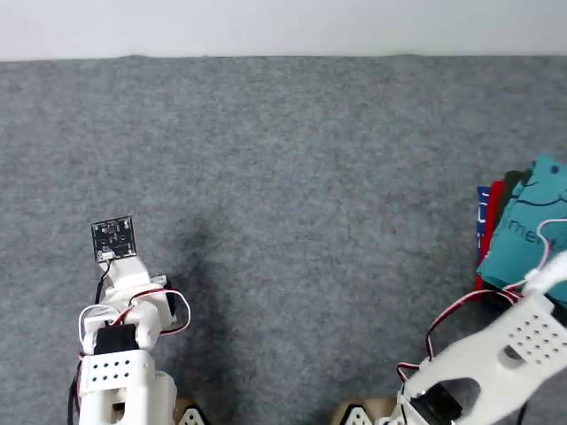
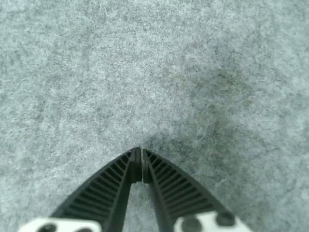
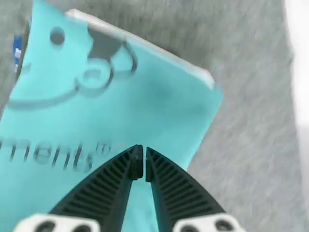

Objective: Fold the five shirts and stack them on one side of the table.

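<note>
your right gripper (image 3: 140,164) hangs over the teal shirt (image 3: 145,111), jaws pinched together on nothing. that shirt tops the folded stack (image 1: 493,217) at the table's (image 1: 310,159) right edge. your left gripper (image 2: 141,166) is closed too, empty.

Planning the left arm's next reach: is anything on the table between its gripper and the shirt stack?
Nothing visible: only grey felt lies between the left gripper and the shirt stack. The right gripper is over the stack.

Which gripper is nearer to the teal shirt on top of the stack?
Right. The right gripper is directly over the teal shirt at the right edge of the table; the left gripper is over bare table on the far side.
</note>
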Robot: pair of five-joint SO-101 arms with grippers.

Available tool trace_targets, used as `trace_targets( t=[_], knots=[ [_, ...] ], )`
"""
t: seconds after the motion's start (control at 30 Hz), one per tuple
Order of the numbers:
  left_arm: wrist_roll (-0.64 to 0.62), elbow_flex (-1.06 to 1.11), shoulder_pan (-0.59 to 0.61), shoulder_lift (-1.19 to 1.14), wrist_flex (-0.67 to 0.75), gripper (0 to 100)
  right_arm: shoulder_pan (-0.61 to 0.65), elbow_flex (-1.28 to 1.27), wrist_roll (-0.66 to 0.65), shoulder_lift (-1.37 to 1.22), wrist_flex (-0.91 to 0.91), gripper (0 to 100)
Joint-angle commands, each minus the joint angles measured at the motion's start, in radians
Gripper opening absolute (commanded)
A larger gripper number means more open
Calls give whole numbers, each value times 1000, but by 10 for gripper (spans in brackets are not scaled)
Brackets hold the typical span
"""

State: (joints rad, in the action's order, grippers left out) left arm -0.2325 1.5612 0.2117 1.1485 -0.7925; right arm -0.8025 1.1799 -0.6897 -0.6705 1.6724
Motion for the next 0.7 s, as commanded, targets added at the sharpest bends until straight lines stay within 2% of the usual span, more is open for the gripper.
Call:
trace_targets(
  t=[0.0,0.1,0.23,0.43,0.6,0.67],
  knots=[
    [-6,-5,2,8,21,15,7,-3,-9,-88,-171,9],
    [-6,-5,2,8,21,15,-7,-21,-9,-249,-298,9],
    [-6,-5,2,8,21,15,-10,3,-8,-389,-344,9],
    [-6,-5,2,8,21,15,-2,230,-3,-386,-176,9],
    [-6,-5,2,8,21,15,61,512,-3,-375,36,9],
    [-6,-5,0,8,21,15,91,496,-6,-352,77,9]
  ],
)
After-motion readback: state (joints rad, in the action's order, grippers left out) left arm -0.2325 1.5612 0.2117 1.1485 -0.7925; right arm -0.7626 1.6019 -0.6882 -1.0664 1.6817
